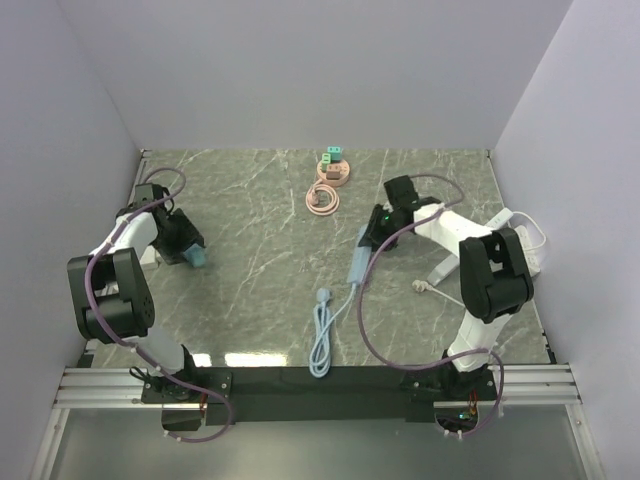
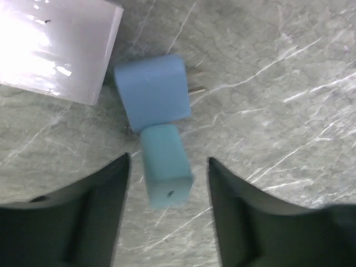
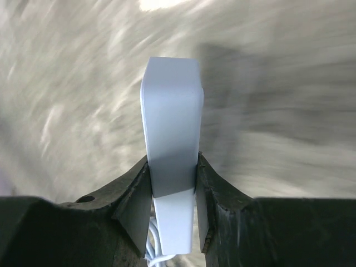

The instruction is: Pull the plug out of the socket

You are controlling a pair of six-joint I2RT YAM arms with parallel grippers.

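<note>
A blue plug (image 2: pixel 153 94) with two metal prongs lies on the marble table, joined to a lighter teal block (image 2: pixel 166 167). My left gripper (image 2: pixel 168 164) is open, its fingers on either side of the teal block without touching it. In the top view it (image 1: pixel 188 248) is at the far left over the blue piece (image 1: pixel 197 259). My right gripper (image 3: pixel 171 167) is shut on a pale socket strip (image 3: pixel 169 111), which it holds on edge. In the top view it (image 1: pixel 372 238) grips the far end of the strip (image 1: pixel 357 264), whose cable (image 1: pixel 321 335) is coiled toward the front.
A white box (image 2: pixel 55 44) lies just beyond the blue plug. A pink stand with green blocks (image 1: pixel 332 168) and a pink ring (image 1: pixel 322 199) sit at the back centre. A white adapter with a cord (image 1: pixel 527 240) and a small white plug (image 1: pixel 421 287) lie at the right.
</note>
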